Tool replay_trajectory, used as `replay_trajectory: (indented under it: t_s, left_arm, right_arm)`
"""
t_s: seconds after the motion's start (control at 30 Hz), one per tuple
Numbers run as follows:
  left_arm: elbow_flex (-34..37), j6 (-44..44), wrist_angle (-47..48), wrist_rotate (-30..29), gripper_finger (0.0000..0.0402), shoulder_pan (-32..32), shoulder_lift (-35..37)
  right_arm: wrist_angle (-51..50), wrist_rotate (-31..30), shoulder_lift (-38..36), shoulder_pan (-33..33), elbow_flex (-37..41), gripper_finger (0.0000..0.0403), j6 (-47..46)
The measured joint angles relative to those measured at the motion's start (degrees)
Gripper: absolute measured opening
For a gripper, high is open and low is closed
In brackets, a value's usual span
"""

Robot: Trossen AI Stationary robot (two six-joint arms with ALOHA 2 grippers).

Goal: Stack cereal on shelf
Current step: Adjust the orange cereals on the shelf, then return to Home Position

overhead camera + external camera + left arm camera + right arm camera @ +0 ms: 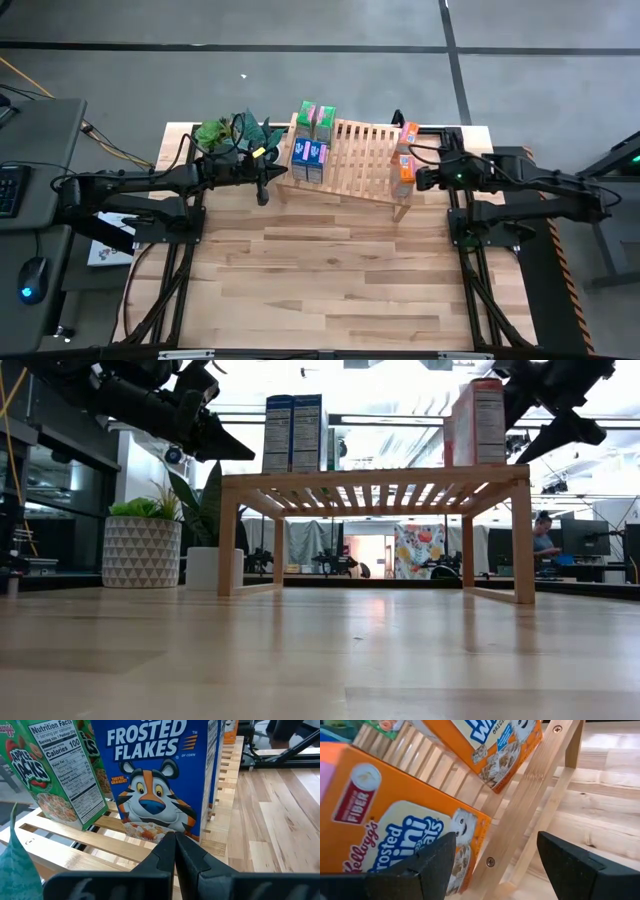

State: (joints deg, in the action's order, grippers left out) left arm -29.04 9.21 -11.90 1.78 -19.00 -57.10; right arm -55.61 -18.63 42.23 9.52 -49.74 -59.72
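Bare tabletop [330, 290] nearest, wide plank room across the whole front half for either arm to pull back into.

Next, left gripper [262, 192] at the shelf's left front corner: pinched fully shut, nothing held, pointed at the near blue box [157, 780]. Hangs above slat level in the low view, so free to back away over open wood.

Level with it, right gripper [420, 178] off the shelf's right end: fingers partly open, gripping nothing, near orange box [403, 166] close in front. Little slack there, with the shelf's end rail and leg just beside the fingers; safest way out judged to be straight back.

Then shelf [355, 150], slightly skewed on the table toward the far edge. Loaded with all six:
- two blue boxes [308, 160] upright, side by side, left front
- two green boxes [316, 116] upright behind them, left back corner
- two orange boxes, the second [408, 133] behind the first, hard against the right edge

Middle slats bare. Judged done or all but done: nothing left on the table to fetch, only arms to withdraw. Orange pair close to the rim, worth not nudging.

Farthest, plants [215, 132] left of the shelf, crowding the left arm's far side.
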Motion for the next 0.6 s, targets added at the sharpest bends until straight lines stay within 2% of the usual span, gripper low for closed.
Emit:
replay_trajectory:
  t_s: [0.17, 0.47, 0.6]
  left_arm:
    - [0.00, 0.00, 0.00, 0.00, 0.0000, 0.00, 0.00]
    - [-0.05, 1.19, 0.12, -0.05, 0.0000, 0.00, 0.00]
    - [-3.42, 2.36, 5.85, -4.72, 0.0000, -0.03, 2.58]
  right_arm:
    - [-0.20, -0.27, -0.32, 0.02, 0.00, 0.0273, 0.24]
    - [-0.19, -3.90, -5.98, 0.02, -0.02, 0.0273, 0.62]
    - [-0.46, -6.94, -8.24, 0.02, -0.02, 0.0273, 0.76]
